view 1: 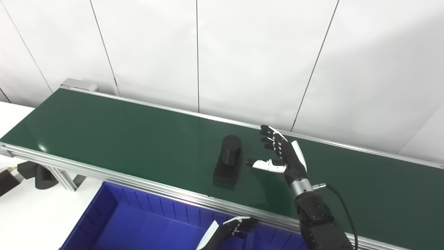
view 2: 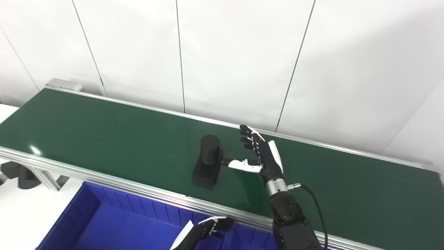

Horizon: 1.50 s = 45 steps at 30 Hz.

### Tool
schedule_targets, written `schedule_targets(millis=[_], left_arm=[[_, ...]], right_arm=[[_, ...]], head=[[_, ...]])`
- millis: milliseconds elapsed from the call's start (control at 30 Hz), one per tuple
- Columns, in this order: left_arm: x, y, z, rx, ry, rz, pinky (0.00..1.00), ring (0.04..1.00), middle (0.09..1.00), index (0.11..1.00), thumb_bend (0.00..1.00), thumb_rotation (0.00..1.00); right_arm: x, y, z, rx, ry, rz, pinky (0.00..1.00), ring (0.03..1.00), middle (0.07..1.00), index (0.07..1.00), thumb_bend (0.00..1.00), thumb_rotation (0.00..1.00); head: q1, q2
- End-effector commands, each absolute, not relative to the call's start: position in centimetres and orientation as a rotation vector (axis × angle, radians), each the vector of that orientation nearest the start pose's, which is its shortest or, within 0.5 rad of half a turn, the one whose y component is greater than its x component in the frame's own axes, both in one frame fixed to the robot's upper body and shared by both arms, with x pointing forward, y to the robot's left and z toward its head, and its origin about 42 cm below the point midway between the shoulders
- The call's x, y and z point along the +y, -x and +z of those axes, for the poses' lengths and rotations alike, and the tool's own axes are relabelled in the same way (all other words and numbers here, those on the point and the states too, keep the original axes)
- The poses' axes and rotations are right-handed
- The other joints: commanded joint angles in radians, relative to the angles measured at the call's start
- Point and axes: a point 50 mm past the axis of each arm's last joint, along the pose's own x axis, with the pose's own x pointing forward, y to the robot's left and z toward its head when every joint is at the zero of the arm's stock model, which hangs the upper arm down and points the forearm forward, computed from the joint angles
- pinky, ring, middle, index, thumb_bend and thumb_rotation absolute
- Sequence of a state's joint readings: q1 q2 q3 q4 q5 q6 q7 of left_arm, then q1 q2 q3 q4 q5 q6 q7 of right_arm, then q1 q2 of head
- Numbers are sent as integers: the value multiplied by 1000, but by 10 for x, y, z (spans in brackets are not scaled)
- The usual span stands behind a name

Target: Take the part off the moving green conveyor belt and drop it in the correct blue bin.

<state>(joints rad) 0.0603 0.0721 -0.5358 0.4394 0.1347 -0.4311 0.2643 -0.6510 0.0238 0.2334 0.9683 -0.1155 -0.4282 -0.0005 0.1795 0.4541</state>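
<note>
A black part (view 1: 229,159), a short cylinder standing on a flat block, sits on the green conveyor belt (view 1: 121,135) near its middle. My right hand (view 1: 282,154) is open just to the right of the part, fingers spread and thumb pointing at it, not touching. My left hand (view 1: 232,227) hangs low at the bottom edge over the blue bin (view 1: 138,222), fingers curled, holding nothing. The same scene shows in the right eye view, with the part (view 2: 208,159) and the right hand (view 2: 260,152).
The belt's aluminium rail (view 1: 145,184) runs between the belt and the blue bin, which has a ribbed inner wall. Dark foam pieces (view 1: 34,173) lie on the white table at the left. A white panelled wall stands behind the belt.
</note>
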Motion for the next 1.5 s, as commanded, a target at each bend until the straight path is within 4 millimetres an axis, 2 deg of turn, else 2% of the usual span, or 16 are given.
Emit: schedule_targets(millis=[0,267,767,1067,1200,1233,1300,1367,1400,1467], left_arm=[[117,-206,-2,-36,-155,-326,692,763,780,764,853,159],[119,-204,-1,-37,-155,-332,698,765,783,774,848,180],[120,-202,0,-38,-148,-331,706,770,786,777,840,178],[119,-202,0,-38,-149,-330,704,769,784,775,839,171],[119,-203,0,-39,-149,-330,700,768,786,776,839,175],[119,-203,0,-39,-149,-331,700,769,788,776,838,172],[119,-203,0,-39,-148,-331,703,771,789,778,835,171],[119,-203,0,-40,-149,-331,704,771,789,778,834,169],[119,-203,0,-40,-149,-331,705,771,789,779,832,165],[119,-204,0,-42,-154,-331,703,770,789,780,831,166]], right_arm=[[-84,-461,127,-232,248,420,792,829,858,866,977,281],[-85,-460,122,-212,252,422,729,807,855,852,977,272],[-90,-459,118,-203,279,418,719,802,857,845,972,277],[-89,-458,115,-203,302,411,682,763,841,824,962,237],[-88,-458,113,-206,332,369,629,698,800,790,941,131],[-88,-458,112,-209,342,348,593,663,771,757,934,102],[-88,-458,112,-215,354,301,497,572,680,680,881,27],[-89,-459,112,-216,346,270,473,550,655,661,863,10],[-89,-459,112,-214,339,260,419,469,565,585,658,4],[-90,-460,112,-214,342,243,395,437,513,533,555,0]], head=[[-7,2],[-9,3],[-14,8],[-13,10],[-14,10],[-14,11],[-15,10],[-15,11],[-15,11],[-16,11]])
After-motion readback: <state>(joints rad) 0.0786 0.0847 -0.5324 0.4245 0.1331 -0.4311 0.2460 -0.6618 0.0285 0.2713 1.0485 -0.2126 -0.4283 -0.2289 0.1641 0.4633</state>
